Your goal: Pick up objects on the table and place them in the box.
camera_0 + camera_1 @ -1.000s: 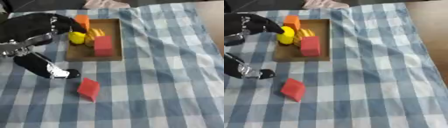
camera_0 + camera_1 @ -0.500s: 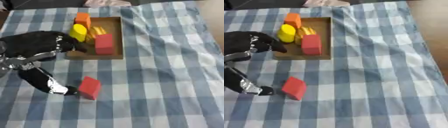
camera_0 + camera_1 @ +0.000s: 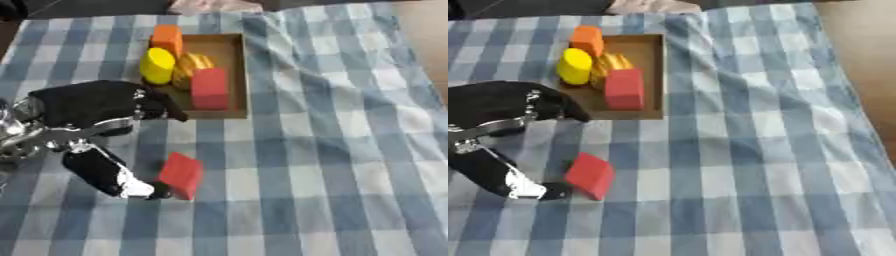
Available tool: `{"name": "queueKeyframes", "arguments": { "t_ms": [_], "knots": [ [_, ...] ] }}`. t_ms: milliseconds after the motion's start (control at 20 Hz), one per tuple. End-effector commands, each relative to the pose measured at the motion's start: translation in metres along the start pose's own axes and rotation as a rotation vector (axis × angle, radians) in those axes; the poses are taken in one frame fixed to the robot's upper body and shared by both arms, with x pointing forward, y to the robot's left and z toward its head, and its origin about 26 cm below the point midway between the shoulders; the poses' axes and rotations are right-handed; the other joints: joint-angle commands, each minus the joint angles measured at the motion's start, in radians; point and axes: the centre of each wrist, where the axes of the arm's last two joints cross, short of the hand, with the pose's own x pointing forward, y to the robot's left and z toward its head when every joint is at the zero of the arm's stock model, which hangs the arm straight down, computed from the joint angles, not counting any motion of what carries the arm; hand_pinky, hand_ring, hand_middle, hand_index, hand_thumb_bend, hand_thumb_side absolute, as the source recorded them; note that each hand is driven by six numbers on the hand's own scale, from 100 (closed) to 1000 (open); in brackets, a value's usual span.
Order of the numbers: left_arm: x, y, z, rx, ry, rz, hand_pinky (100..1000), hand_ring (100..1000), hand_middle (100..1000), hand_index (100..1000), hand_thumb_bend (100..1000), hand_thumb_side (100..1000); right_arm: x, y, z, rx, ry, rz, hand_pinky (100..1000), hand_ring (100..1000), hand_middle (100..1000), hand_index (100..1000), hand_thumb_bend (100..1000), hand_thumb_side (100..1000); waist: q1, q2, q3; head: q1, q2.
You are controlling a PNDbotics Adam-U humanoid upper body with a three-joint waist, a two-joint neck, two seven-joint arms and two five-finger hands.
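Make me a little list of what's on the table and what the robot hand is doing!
table cover: blue and white checked cloth
box: brown box, far left of middle
in the box: orange block, yellow cylinder, red block, something yellowish between them
outside the box: red block on the cloth, tilted
left hand: left hand, thumb tip at the loose red block's left side, fingers above it, not closed on it
right hand: not in view

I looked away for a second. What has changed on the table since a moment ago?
The left hand has drawn back from beside the box toward the red block on the cloth; its thumb tip now lies right beside the block, not yet gripping. The block and the box's contents stayed put.
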Motion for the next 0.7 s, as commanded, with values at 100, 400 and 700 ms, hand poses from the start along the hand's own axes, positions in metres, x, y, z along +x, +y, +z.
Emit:
{"name": "queueKeyframes", "arguments": {
  "t_ms": [100,400,700],
  "knots": [
    [0.005,0.004,-0.002,-0.03,-0.021,-0.013,918,897,837,932,575,672,0.004,-0.007,-0.006,-0.008,-0.026,0.017,848,826,664,842,100,588,-0.002,-0.017,-0.004,0.005,-0.005],
    [-0.001,-0.005,-0.013,-0.128,-0.011,0.0,917,899,834,929,555,632,0.004,-0.006,-0.005,-0.012,-0.022,0.01,848,826,663,842,100,588,-0.001,-0.016,-0.008,0.005,-0.007],
    [-0.017,-0.02,-0.028,-0.17,0.028,0.023,911,894,828,925,454,585,0.004,-0.005,-0.004,-0.01,-0.016,0.004,849,826,662,842,100,588,-0.001,-0.016,-0.011,0.007,-0.013]
  ]
}}
